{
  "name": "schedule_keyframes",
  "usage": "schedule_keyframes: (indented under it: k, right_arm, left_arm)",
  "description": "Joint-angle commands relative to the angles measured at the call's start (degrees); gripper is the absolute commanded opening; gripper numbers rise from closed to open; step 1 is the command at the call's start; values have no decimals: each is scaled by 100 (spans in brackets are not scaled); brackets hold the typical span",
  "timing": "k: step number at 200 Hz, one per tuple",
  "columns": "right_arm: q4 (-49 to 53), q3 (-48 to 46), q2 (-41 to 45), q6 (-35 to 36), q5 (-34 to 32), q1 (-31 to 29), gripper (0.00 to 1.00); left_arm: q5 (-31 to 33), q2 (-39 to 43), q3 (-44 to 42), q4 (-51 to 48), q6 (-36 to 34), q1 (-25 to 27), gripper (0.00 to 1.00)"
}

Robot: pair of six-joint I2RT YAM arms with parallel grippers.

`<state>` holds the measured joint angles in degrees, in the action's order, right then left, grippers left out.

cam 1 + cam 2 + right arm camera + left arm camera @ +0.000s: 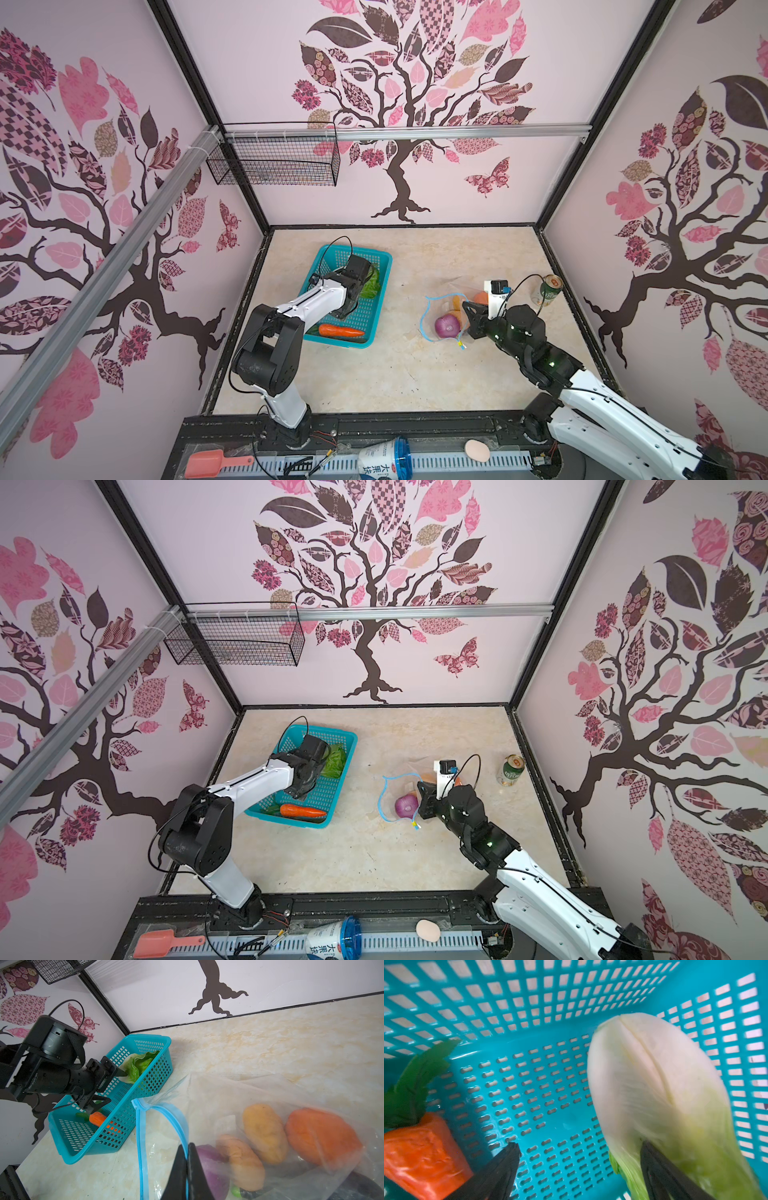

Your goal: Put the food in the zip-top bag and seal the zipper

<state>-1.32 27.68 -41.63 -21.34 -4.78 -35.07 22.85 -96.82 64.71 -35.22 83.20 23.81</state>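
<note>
right tool (187, 1148) pinching zipper (143, 1147), eggplant (362, 1185) cut off, lettuce (654, 1084) blurred

**Clearance: basket, bag mouth, table**

Basket (149, 1036): left gripper (579, 1144) is inside, jaws spread wide. Lettuce (654, 1084) lies against one finger and carrot (421, 1147) just beside the other, with bare basket floor between.

Table (395, 374) between basket and bag (280, 1093) is bare.

Bag mouth: right gripper (187, 1146) pinches the zipper (141, 1147), and the loop gapes toward the basket. Onion (209, 1167) lies just inside the mouth.

Can (548, 291) stands near the bag, by the right wall.
</note>
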Motion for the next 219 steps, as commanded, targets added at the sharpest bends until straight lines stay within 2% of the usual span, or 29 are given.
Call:
schedule_keyframes:
  k: [1, 28, 45, 75, 112, 160, 219]
  right_arm:
    - [-16, 133, 15, 60, -73, 0, 0]
    - [-44, 132, -27, 50, -43, 0, 0]
    - [-59, 102, -21, 36, -50, 0, 0]
    - [-88, 60, -20, 4, -36, 0, 0]
    - [-48, 71, 1, -4, -48, 0, 0]
    - [-55, 18, -11, -10, -68, 0, 0]
    - [-10, 24, 1, 33, -102, 0, 0]
  left_arm:
    - [54, 317, 87, -272, -51, 0, 93]
    - [61, 707, -14, -798, 254, 1, 92]
    - [145, 950, -158, -1251, 723, 1, 91]
    - [115, 1209, -576, -1225, 1104, 1, 85]
    - [-35, 866, -539, -1301, 1221, -8, 84]
    - [-198, 233, -298, -1724, 1754, -21, 81]
    - [-599, -551, -236, -1282, 1671, -86, 82]
